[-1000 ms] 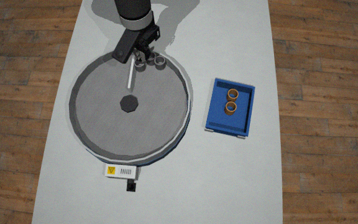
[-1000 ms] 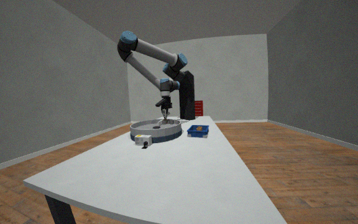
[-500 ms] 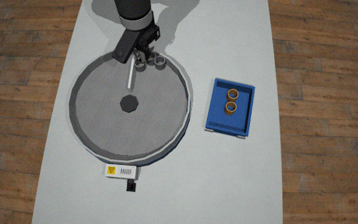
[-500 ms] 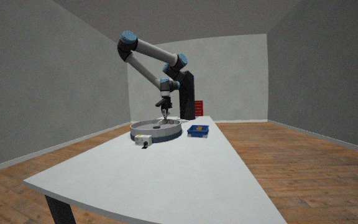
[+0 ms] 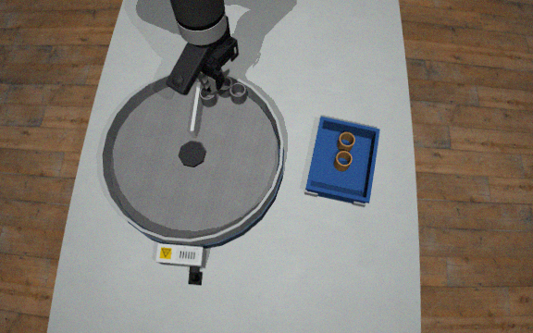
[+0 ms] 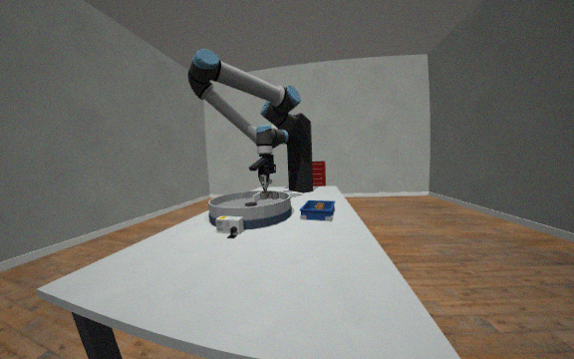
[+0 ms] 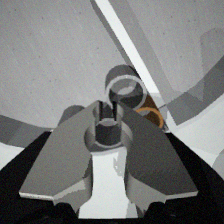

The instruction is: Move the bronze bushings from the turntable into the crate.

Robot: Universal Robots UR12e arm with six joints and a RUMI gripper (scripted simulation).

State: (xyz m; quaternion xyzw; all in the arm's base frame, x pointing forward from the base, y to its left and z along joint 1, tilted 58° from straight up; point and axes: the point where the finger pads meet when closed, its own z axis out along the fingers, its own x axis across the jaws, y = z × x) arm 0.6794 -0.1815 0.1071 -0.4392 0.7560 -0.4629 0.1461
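1. gripper: fingers almost fully together, a narrow slit at the tips, nothing held. pointing down, low over the far part of the turntable in the top view.
2. bronze bushing: on the turntable, just right of the fingertips in the wrist view, partly covered by the finger on that side. hidden from above.
3. steel bushing: just beyond the fingertips in the wrist view, its rim beside the bronze one; whether those two touch, cannot tell.
4. second steel bushing: right of the fingers in the top view, near the turntable wall. another sleeve sits between, partly behind the gripper.
5. white bar: passes close by the fingertips, beyond the near steel bushing in the wrist view.
6. blue crate: well apart from the gripper, to its right from above. two bronze sleeves inside, close together, openings up.
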